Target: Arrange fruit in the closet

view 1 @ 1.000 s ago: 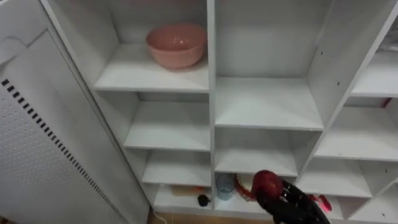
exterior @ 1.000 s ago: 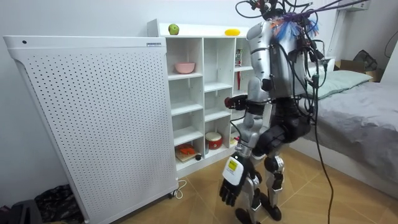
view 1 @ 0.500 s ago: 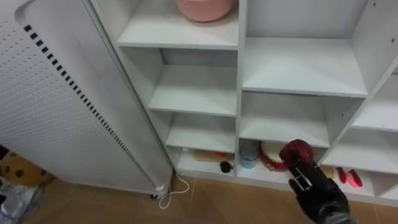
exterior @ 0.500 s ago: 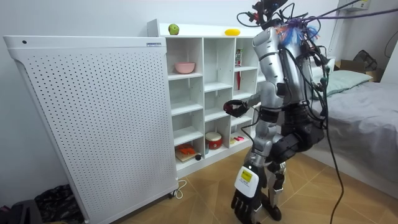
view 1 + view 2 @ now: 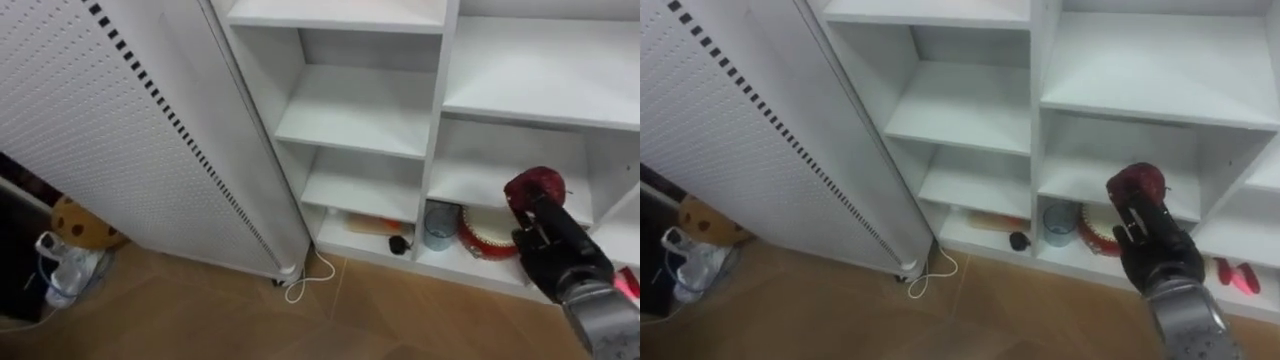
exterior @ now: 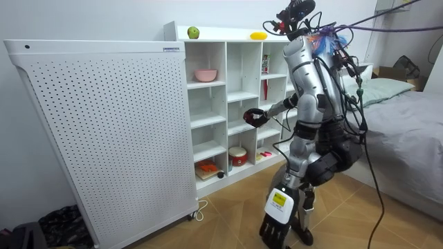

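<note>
Fruit (image 5: 535, 188), red, half hidden in curled fingers of my right hand (image 5: 558, 255) before the closet (image 5: 360, 105); left hand (image 6: 277, 218) hangs low, fingers I cannot tell

Your right arm comes in from the lower right with the forearm stretched forward. The right robot hand (image 5: 556, 252) shows its dark back to the camera, and its fingers are curled round a red apple (image 5: 533, 189) held at the far end of the hand. In the room view you stand with knees bent. Your left arm hangs straight down beside the leg, and the left robot hand (image 6: 277, 220) dangles low with loose fingers.
</note>
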